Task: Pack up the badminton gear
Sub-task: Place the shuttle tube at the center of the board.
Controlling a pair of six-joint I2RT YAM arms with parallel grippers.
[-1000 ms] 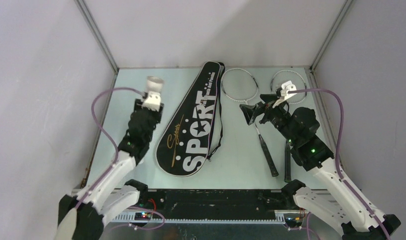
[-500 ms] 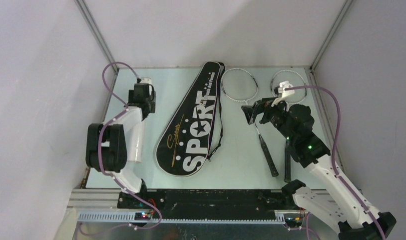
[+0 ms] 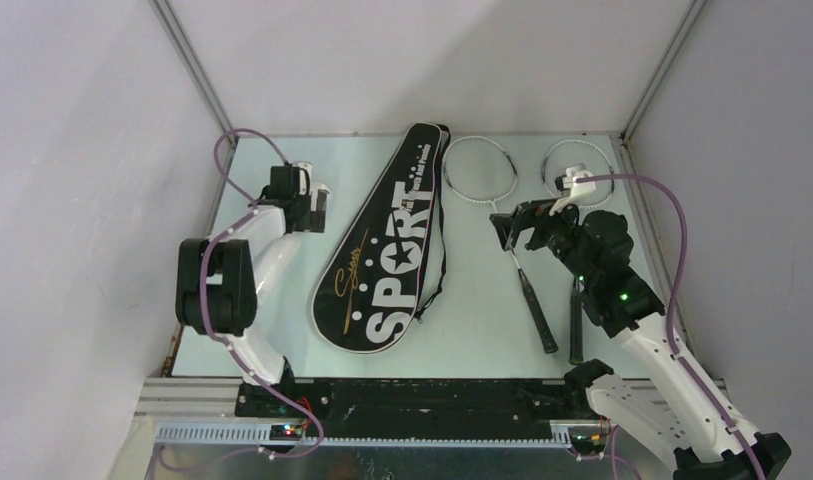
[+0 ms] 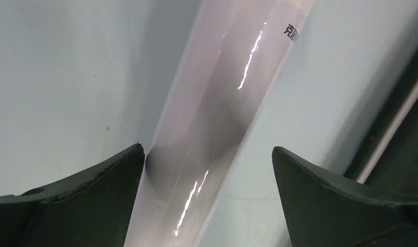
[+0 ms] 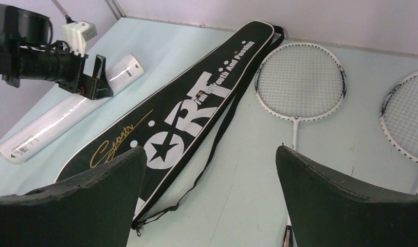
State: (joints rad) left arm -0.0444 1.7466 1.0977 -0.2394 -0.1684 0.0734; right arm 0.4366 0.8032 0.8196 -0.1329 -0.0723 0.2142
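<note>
Tube (image 4: 217, 103): lying by left edge of surface (image 4: 52, 77); likely light, stiff, slippery, rolling easily; gripping mid-body advised. Left fingers (image 4: 68, 206) straddling it wide; right fingers (image 5: 340, 206) gaping, empty.

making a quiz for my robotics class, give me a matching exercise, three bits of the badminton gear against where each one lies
Things:
1. white tube
2. black SPORT bag
3. rackets

Places:
a. right of the bag, side by side
b. centre, between the other two
c. far left, lying flat below the open left gripper

Pairs: 1-c, 2-b, 3-a
</note>
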